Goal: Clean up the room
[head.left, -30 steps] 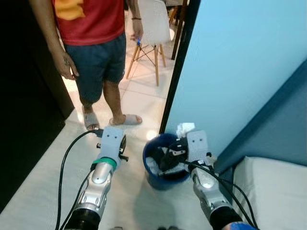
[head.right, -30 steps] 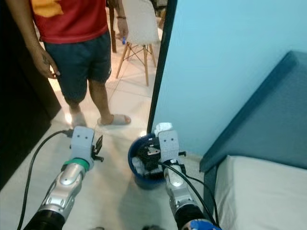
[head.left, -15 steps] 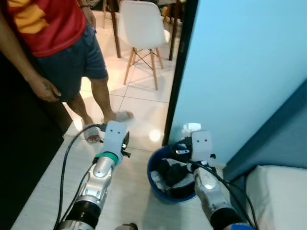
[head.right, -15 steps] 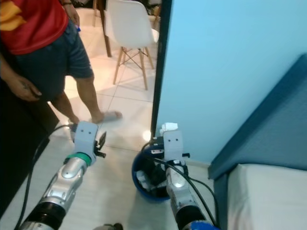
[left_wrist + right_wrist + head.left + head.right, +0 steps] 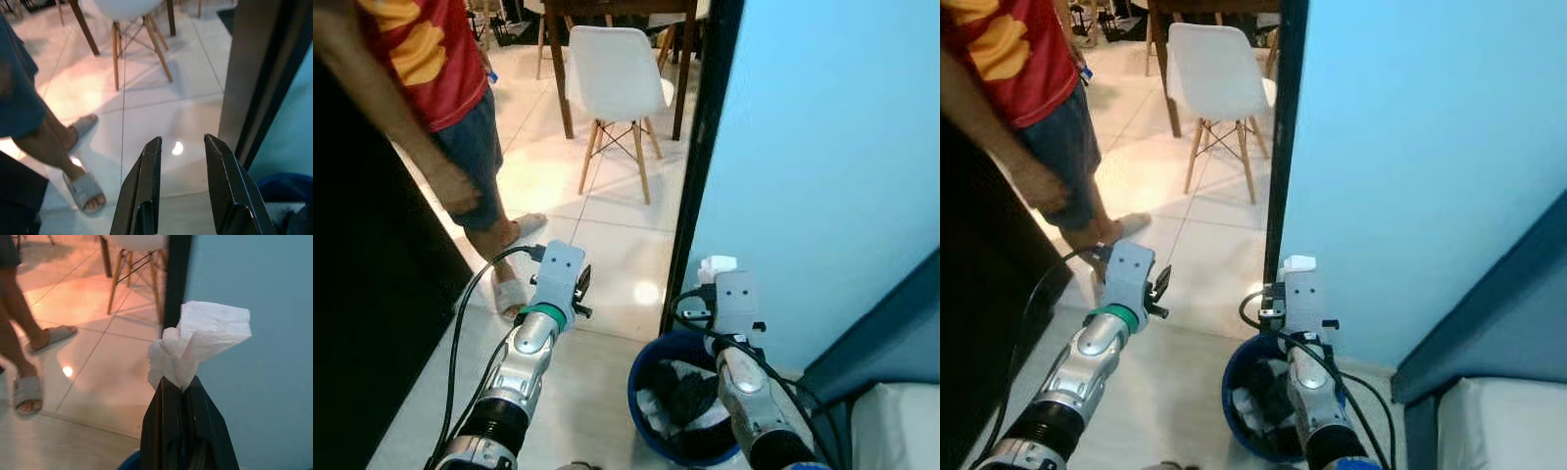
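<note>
Low in the frame's middle, the right gripper (image 5: pixel 178 382) pinches a crumpled white tissue (image 5: pixel 200 340) above the blue waste bin (image 5: pixel 651 357) by the light blue wall (image 5: pixel 822 147). Left gripper (image 5: pixel 182 147) hovers left of it, fingers narrowly apart, nothing held. A person (image 5: pixel 421 88) stands upper left.

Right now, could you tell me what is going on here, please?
The robot is tidying up. Its right tool is shut on a crumpled white tissue, held above the blue bin by the light blue wall. The left tool is open and holds nothing, raised over the tiled floor. A person in sandals stands nearby, beside a white chair.
</note>
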`<state>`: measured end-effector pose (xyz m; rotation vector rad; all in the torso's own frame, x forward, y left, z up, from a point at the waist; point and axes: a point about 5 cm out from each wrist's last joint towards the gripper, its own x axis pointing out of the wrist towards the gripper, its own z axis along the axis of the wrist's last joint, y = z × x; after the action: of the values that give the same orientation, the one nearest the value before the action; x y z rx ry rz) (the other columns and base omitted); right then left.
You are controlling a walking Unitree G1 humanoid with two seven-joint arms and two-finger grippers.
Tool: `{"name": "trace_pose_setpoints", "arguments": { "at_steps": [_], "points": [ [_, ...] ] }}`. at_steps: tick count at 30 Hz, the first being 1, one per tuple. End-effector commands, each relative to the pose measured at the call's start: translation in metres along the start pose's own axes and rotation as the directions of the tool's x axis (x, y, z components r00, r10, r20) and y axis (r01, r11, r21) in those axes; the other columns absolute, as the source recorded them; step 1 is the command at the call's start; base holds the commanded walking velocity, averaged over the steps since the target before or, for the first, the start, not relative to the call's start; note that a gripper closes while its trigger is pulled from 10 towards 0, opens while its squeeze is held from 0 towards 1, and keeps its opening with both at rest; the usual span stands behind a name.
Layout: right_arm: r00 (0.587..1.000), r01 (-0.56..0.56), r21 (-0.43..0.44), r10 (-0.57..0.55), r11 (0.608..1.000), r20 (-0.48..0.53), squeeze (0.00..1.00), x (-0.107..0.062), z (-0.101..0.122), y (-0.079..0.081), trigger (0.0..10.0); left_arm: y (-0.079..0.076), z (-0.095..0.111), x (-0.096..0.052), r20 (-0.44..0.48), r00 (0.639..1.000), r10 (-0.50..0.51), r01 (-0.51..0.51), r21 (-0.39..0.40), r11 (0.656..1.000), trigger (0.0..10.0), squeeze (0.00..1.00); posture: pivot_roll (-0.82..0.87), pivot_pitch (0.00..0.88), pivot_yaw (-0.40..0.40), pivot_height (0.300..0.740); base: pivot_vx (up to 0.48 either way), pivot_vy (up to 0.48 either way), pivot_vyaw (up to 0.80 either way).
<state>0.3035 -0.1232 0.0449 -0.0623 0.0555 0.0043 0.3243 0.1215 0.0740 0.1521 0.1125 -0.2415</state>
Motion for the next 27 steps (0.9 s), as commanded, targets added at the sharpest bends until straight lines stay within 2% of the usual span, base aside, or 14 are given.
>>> {"name": "trace_pose_setpoints", "arguments": {
  "at_steps": [1,11,13,14,15,17,18,19,20,23,27],
  "points": [
    [1.0,-0.016,-0.009,0.016,1.0,-0.025,0.0,-0.003,-0.005,0.001,10.0,-0.003,-0.012,-0.005,-0.039,0.999,-0.005,0.004,-0.018,1.0,10.0,0.0,0.0,0.042,0.081,0.74,0.0,0.0,0.0],
    [0.995,-0.075,-0.032,0.072,0.997,-0.068,0.0,-0.003,-0.009,0.003,10.0,-0.004,-0.021,-0.011,-0.064,0.998,0.007,-0.009,-0.022,1.0,10.0,0.0,0.0,0.04,0.037,0.74,0.0,0.0,0.0],
    [0.98,-0.101,-0.073,0.087,0.992,-0.18,0.0,-0.002,-0.02,0.003,10.0,-0.003,-0.023,-0.011,-0.075,0.997,0.003,-0.004,-0.015,1.0,10.0,0.0,0.0,0.044,0.028,0.74,0.0,0.0,0.0],
    [0.98,-0.101,-0.073,0.087,0.992,-0.18,0.0,-0.002,-0.02,0.003,10.0,-0.003,-0.023,-0.011,-0.075,0.997,0.003,-0.004,-0.015,1.0,10.0,0.0,0.0,0.044,0.028,0.74,0.0,0.0,0.0],
    [0.97,-0.11,-0.085,0.088,0.99,-0.228,0.0,-0.002,-0.024,0.002,10.0,-0.003,-0.024,-0.012,-0.077,0.997,0.002,-0.003,-0.013,1.0,10.0,0.0,0.0,0.044,0.028,0.74,0.0,0.0,0.0],
    [0.904,-0.219,-0.133,0.15,0.967,-0.4,0.0,-0.006,-0.043,0.002,10.0,-0.002,-0.025,-0.013,-0.083,0.997,0.0,0.0,-0.005,1.0,10.0,0.0,0.0,0.051,0.02,0.74,0.0,0.0,0.0],
    [0.873,-0.271,-0.151,0.177,0.951,-0.454,0.0,-0.008,-0.049,0.001,10.0,-0.001,-0.025,-0.013,-0.084,0.996,-0.001,0.001,-0.001,1.0,10.0,0.0,0.0,0.056,0.016,0.74,0.0,0.0,0.0],
    [0.826,-0.322,-0.154,0.198,0.934,-0.528,0.0,-0.012,-0.056,0.0,10.0,0.0,-0.026,-0.013,-0.091,0.996,-0.005,0.006,0.012,1.0,10.0,0.0,0.0,0.063,0.012,0.74,0.0,0.0,0.0],
    [0.826,-0.322,-0.154,0.198,0.934,-0.528,0.0,-0.012,-0.056,0.0,10.0,0.0,-0.026,-0.013,-0.091,0.996,-0.005,0.006,0.012,1.0,10.0,0.0,0.0,0.063,0.012,0.74,0.0,0.0,0.0],
    [0.738,-0.414,-0.172,0.219,0.894,-0.638,0.0,-0.018,-0.066,-0.005,10.0,0.001,-0.027,-0.014,-0.098,0.995,-0.032,0.036,0.034,0.999,10.0,0.0,0.01,0.087,0.004,0.74,0.0,0.0,0.0],
    [0.705,-0.438,-0.178,0.215,0.881,-0.676,0.0,-0.017,-0.067,-0.008,10.0,0.004,-0.027,-0.016,-0.096,0.993,-0.064,0.071,0.068,0.995,10.0,0.0,0.01,0.11,0.005,0.74,0.0,0.0,0.0]
  ]
}}
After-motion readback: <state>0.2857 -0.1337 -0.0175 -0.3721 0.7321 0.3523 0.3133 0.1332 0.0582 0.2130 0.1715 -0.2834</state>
